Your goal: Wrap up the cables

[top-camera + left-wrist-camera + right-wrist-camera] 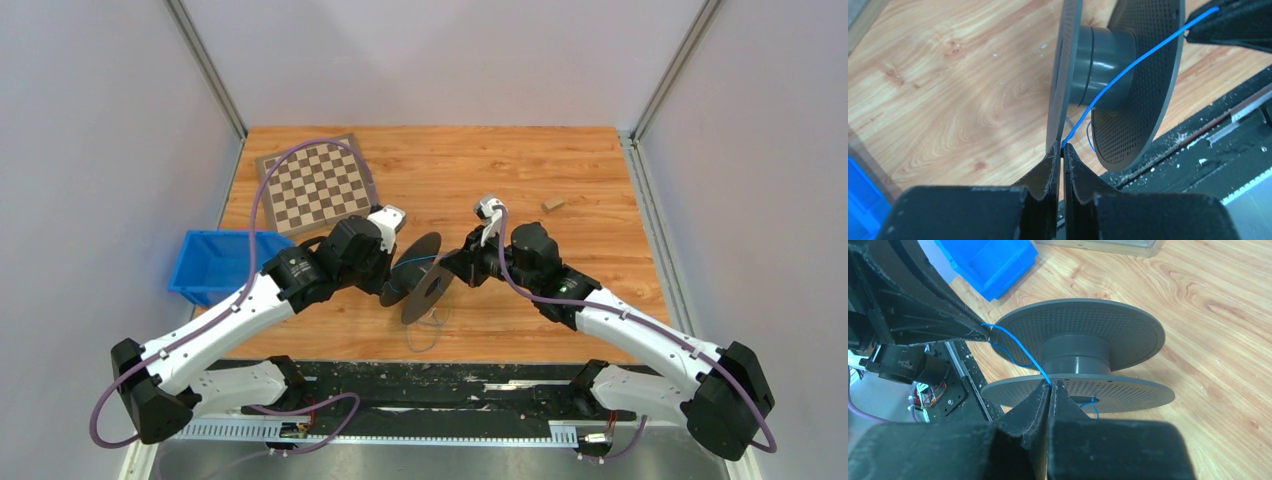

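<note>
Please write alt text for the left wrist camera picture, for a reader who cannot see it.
The left gripper, jaws closed, pinches a thin blue cable that runs up past the grey spool to the right gripper, above a wooden table.

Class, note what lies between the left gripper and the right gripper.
A stretch of blue cable runs from the left gripper to the right gripper, passing the grey spool's hub; the left wrist view shows it.

Cable (1023, 350) partly behind spool disc (1128, 390)
</note>
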